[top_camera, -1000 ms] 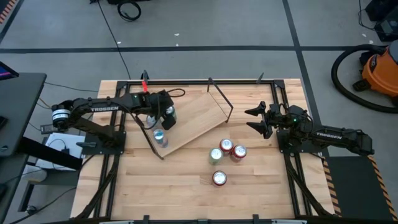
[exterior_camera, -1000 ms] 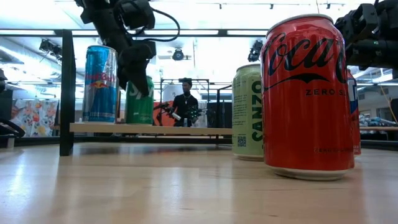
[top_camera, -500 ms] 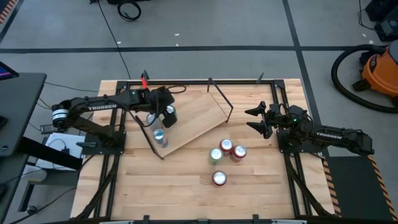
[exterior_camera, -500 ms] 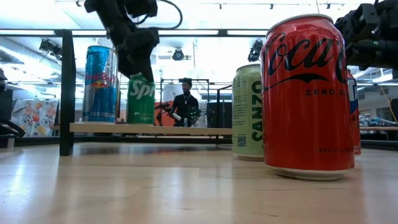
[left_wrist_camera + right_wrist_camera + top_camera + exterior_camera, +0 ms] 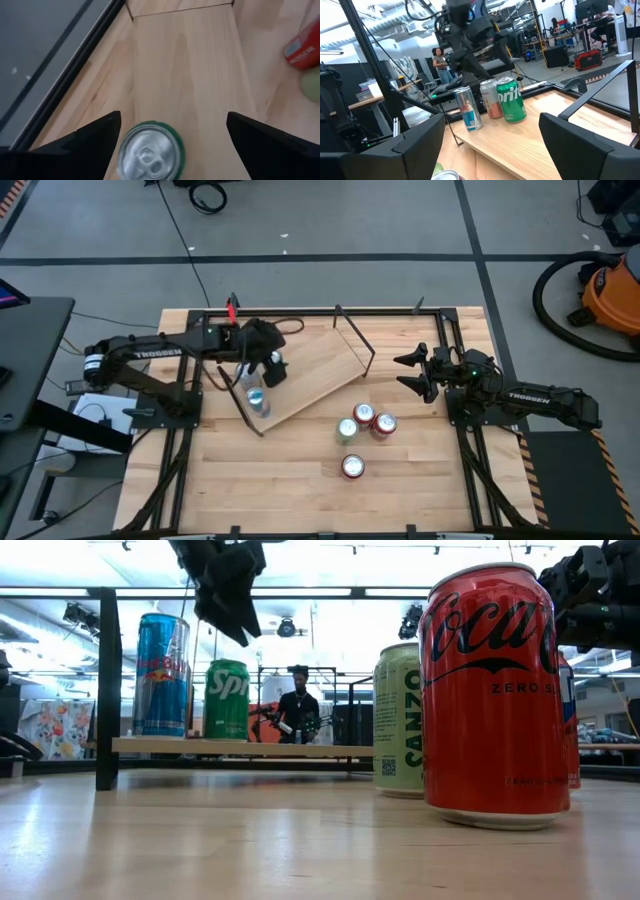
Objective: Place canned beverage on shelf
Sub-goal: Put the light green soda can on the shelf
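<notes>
The shelf (image 5: 312,368) is a light wood plank lying slantwise on the table's far left part, with black rod brackets at its short ends. A green can (image 5: 227,700) stands upright on it, beside a tall blue can (image 5: 162,675) and a pale pink can (image 5: 491,105). My left gripper (image 5: 225,625) hangs open above the green can (image 5: 150,156), its fingers wide apart and clear of the can's top. My right gripper (image 5: 408,372) waits open at the table's right side, pointing level toward the shelf.
Several cans stand on the bare table right of the shelf: two red ones (image 5: 373,420), a pale green one (image 5: 347,430) and a red one nearer the front (image 5: 352,467). A black frame rail (image 5: 320,311) runs along the table's far edge.
My left gripper has risen straight off the green can, from around its upper part to well above its top, and stayed open. The green can has stayed upright on the shelf.
</notes>
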`<state>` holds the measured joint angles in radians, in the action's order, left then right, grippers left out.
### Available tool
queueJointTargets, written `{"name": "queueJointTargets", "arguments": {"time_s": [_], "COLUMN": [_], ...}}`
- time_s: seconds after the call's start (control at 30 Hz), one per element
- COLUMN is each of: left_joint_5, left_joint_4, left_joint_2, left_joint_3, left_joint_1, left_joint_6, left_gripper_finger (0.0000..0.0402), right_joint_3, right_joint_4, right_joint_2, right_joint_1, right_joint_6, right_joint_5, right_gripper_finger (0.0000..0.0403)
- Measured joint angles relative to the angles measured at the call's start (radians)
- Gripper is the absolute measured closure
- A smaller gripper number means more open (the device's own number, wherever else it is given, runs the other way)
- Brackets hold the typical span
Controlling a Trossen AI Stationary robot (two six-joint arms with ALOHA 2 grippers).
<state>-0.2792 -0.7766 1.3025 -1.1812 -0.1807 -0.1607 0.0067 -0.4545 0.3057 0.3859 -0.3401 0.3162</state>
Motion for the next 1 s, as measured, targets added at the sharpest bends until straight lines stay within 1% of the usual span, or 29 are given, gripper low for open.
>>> {"name": "queueJointTargets", "arguments": {"time_s": [0.17, 0.23, 0.43, 0.5, 0.77, 0.93, 1.0], "left_joint_5": [-0.016, -0.026, -0.180, -0.198, -0.193, -0.130, -0.115], "left_joint_4": [0.008, 0.036, 0.149, 0.168, 0.228, 0.270, 0.254], "left_joint_2": [0.000, 0.000, 0.010, 0.022, 0.140, 0.221, 0.259], "left_joint_3": [0.000, 0.000, 0.000, 0.000, 0.000, -0.005, -0.039], "left_joint_1": [0.081, 0.127, 0.283, 0.326, 0.448, 0.485, 0.492], "left_joint_6": [-0.065, -0.082, -0.055, -0.059, -0.150, -0.169, -0.169], "left_gripper_finger": [0.0026, 0.0026, 0.0026, 0.0026, 0.0026, 0.0026, 0.0026], "right_joint_3": [0.000, 0.000, 0.000, 0.000, 0.000, 0.000, 0.000], "right_joint_4": [0.000, 0.000, 0.000, 0.000, 0.001, 0.000, 0.000], "right_joint_2": [0.000, 0.000, 0.000, 0.000, 0.003, 0.004, 0.004], "right_joint_1": [0.000, 0.000, 0.000, 0.000, 0.000, 0.000, 0.000], "right_joint_6": [0.000, 0.000, -0.001, -0.005, -0.005, -0.002, -0.002], "right_joint_5": [0.000, 0.000, -0.008, -0.009, -0.011, -0.012, -0.012], "right_gripper_finger": [0.0069, 0.0069, 0.0069, 0.0069, 0.0069, 0.0069, 0.0069]}}
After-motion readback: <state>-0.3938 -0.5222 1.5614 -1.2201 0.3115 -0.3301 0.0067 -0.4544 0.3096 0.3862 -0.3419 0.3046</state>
